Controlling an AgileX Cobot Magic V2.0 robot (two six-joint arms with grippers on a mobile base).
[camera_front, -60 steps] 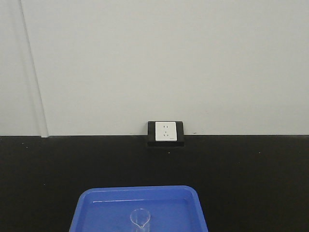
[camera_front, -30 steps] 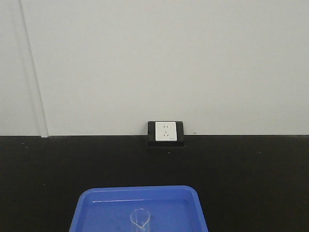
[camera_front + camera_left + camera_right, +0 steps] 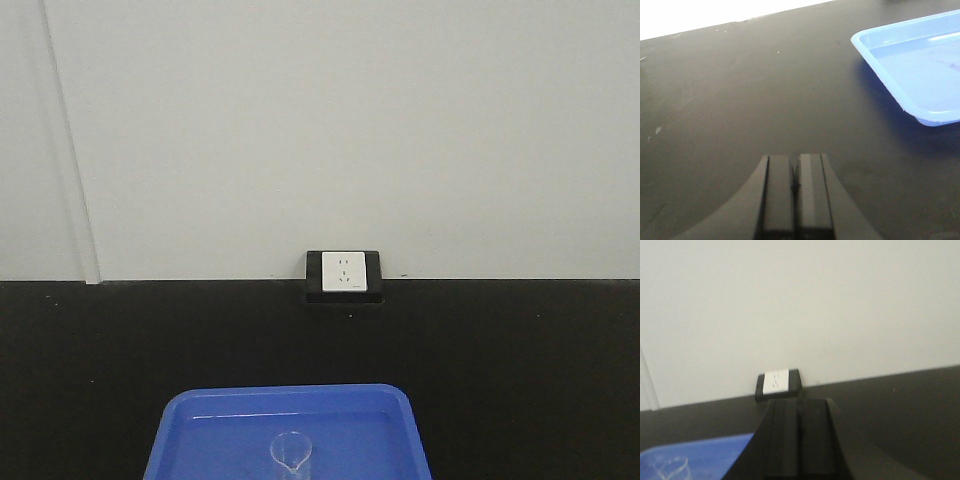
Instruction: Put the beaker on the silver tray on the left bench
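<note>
A small clear glass beaker (image 3: 291, 453) stands in a blue tray (image 3: 200, 420) at the bottom of the front view. Its rim also shows at the lower left of the right wrist view (image 3: 670, 469). My left gripper (image 3: 795, 165) is shut and empty above the black bench, to the left of the blue tray (image 3: 880, 55). My right gripper (image 3: 799, 407) is shut and empty, to the right of the beaker and pointing at the wall. The silver tray is out of view.
A white wall socket in a black frame (image 3: 343, 274) sits at the back of the black bench (image 3: 520, 360). It also shows in the right wrist view (image 3: 776, 381). A grey-white wall (image 3: 340, 130) stands behind the bench.
</note>
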